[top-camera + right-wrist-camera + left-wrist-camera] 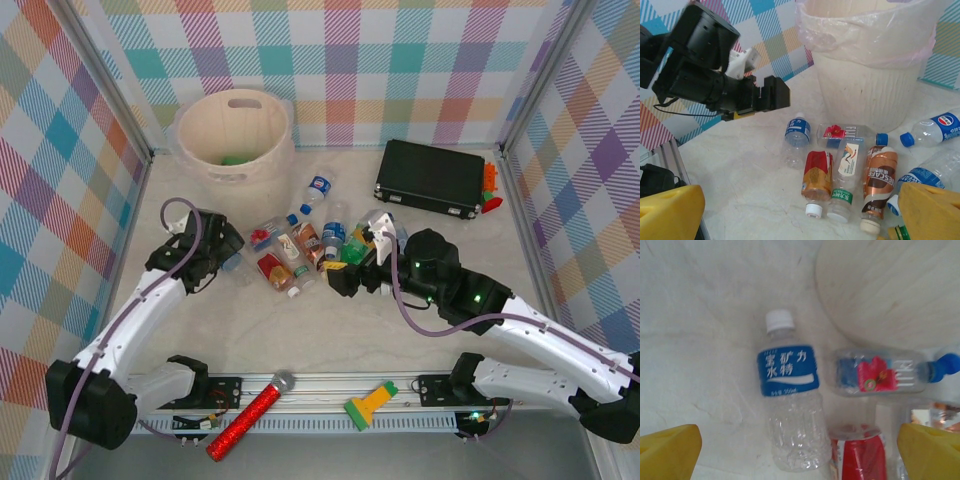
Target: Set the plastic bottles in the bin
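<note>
The pale marbled surface (200, 340) is walled in by checked panels; at its far left stands the round cream bin (250, 172), upright, with something green lying inside that is too small to identify; a flat black case (430, 178) lies far right, well apart from the bin; the left end effector (226, 252) hangs low just left of the bottle heap, its yellow fingers (667, 452) spread wide with nothing between them but the bottle lying below; the right end effector (345, 264) sits at the heap's right edge, its fingers (932, 212) likewise wide apart and gripping nothing; the plastic bottles (295, 252) all lie on their sides on the surface between the two end effectors, in front of the bin; a blue-labelled bottle with a white cap (790, 390) lies just beside a red-flowered bottle with a blue cap (875, 375); a Pepsi bottle (318, 190) lies nearer the bin, apart from the heap; a red glitter microphone (250, 415) and a green-and-yellow tool (368, 405) rest on the near rail.
</note>
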Robot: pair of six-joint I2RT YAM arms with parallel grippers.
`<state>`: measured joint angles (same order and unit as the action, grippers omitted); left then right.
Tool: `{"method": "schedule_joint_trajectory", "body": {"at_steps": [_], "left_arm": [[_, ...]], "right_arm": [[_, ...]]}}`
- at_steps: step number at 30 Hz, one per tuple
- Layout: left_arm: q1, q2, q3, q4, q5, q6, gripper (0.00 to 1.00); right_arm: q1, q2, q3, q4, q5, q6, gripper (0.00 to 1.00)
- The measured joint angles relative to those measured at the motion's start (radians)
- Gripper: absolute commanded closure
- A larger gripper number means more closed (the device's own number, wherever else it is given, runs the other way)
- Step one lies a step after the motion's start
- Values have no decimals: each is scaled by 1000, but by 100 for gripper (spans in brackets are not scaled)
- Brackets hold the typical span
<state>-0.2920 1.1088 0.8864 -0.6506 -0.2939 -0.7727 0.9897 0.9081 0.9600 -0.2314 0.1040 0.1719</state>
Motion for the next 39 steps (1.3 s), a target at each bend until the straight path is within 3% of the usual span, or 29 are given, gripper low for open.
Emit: {"method": "schedule_joint_trajectory", "body": {"at_steps": [9,31,39], "left_arm": [[2,166,-17,32,62,-62,0],[23,330,-151,255,155,-126,15],[33,355,-170,322,152,-127,31]], "right_arm": [[0,7,0,-33,-1,4,1],[0,60,1,-43,-16,7,1],[0,60,2,-47,-20,8,1]]}}
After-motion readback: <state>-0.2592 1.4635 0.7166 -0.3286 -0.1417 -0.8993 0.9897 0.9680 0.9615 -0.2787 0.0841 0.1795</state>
